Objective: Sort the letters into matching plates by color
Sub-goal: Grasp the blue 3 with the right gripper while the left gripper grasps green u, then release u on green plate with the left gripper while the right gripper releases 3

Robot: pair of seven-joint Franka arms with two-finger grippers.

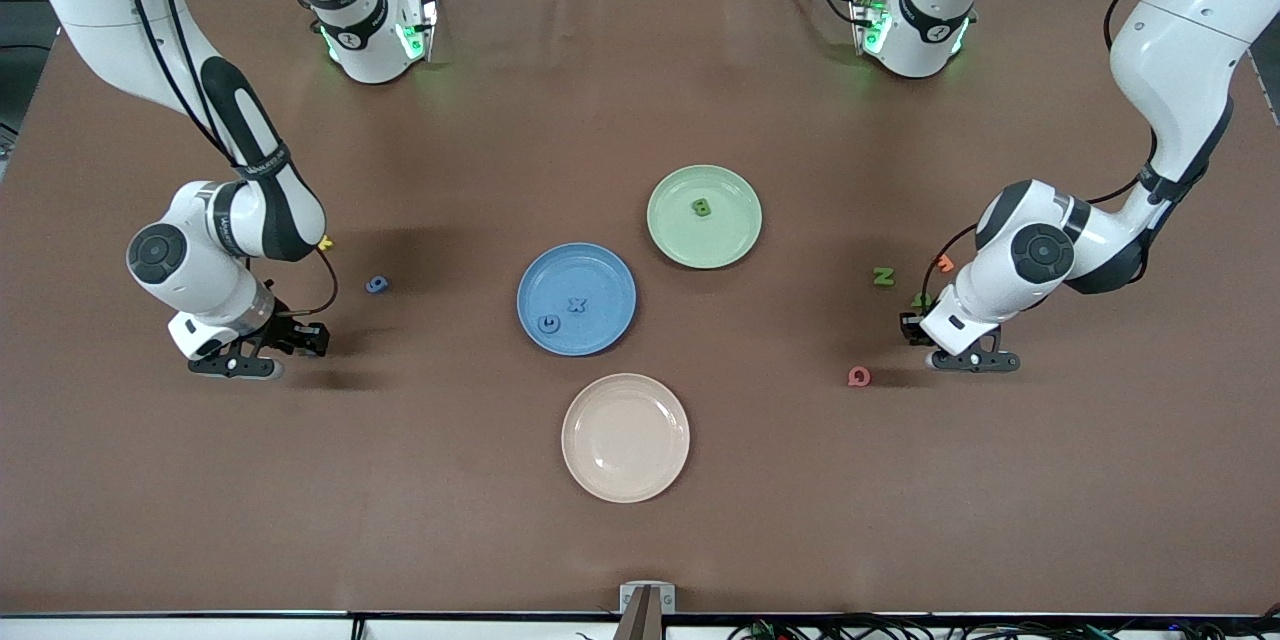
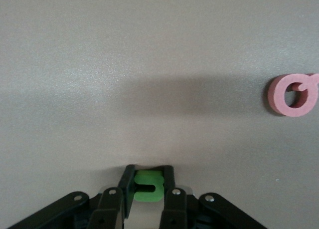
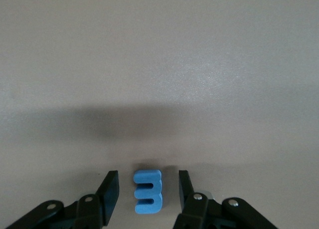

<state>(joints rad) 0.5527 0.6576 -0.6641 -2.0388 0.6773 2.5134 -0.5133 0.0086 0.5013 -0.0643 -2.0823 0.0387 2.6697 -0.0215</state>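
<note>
The brown table (image 1: pixel 640 520) carries 3 round plates near its middle. The green plate (image 1: pixel 672 230) lies farthest from the front camera, the blue plate (image 1: pixel 600 265) is next to it, a little nearer and more toward the right arm's end, and the beige plate (image 1: pixel 626 437) is the nearest one to the camera.

On the green plate rests 1 green letter B (image 1: pixel 702 208). On the blue plate rest 2 blue letters, an X (image 1: pixel 576 304) and a round one (image 1: pixel 549 324) beside it.

The left gripper (image 1: pixel 972 361) is down at the table toward the left arm's end, and its fingers (image 2: pixel 171 189) are clamped on a green letter (image 2: pixel 149 185) that sits between them. Near it lie a green N (image 1: pixel 883 276), an orange letter (image 1: pixel 944 264) and a pink Q (image 1: pixel 859 376).

The right gripper (image 1: pixel 238 367) is low over the table toward the right arm's end. Its fingers (image 3: pixel 110 189) stand apart, with a blue 3 (image 3: pixel 148 191) lying on the table between them, not touched by either one. A blue 9 (image 1: pixel 377 284) lies on the table between this arm and the blue plate, and a small yellow letter (image 1: pixel 325 243) shows just beside the arm.
</note>
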